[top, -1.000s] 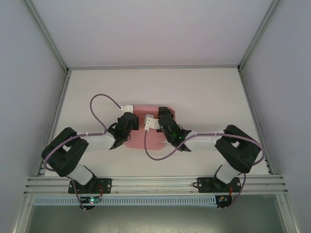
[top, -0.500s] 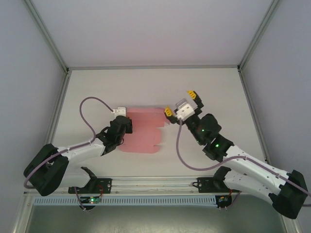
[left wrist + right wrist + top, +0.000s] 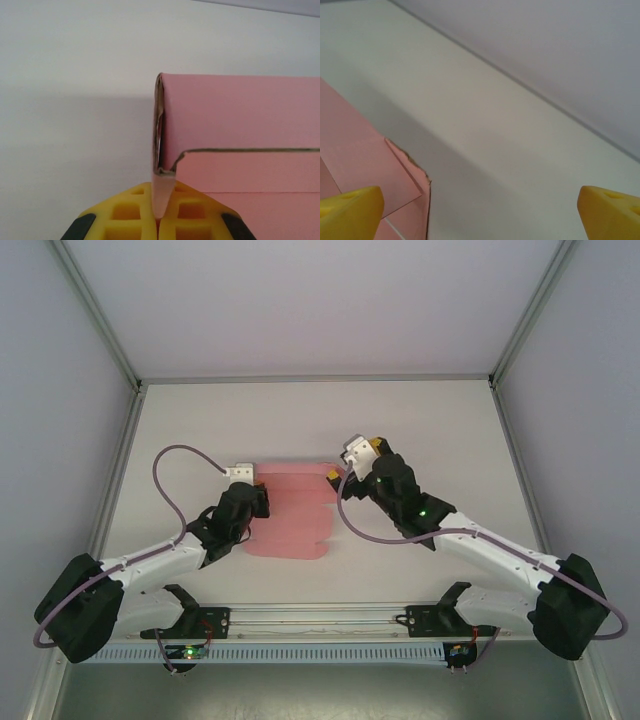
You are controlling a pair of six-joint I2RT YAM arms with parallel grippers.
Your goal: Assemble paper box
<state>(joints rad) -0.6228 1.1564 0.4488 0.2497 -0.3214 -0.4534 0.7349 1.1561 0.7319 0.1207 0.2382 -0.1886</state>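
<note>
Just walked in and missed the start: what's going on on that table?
Two robot arms are assembling a pink paper box on the table. It lies mostly flat, with its far panel folded up. The left gripper is shut on a flap at the box's left end. The right gripper hangs open at the right end, holding nothing.

Table [image 3: 420, 425]: white, matte; soft shadows
Walls [image 3: 300, 310]: pale grey panels on three sides
Rails [image 3: 320, 617]: aluminium, near edge
Light: even
</note>
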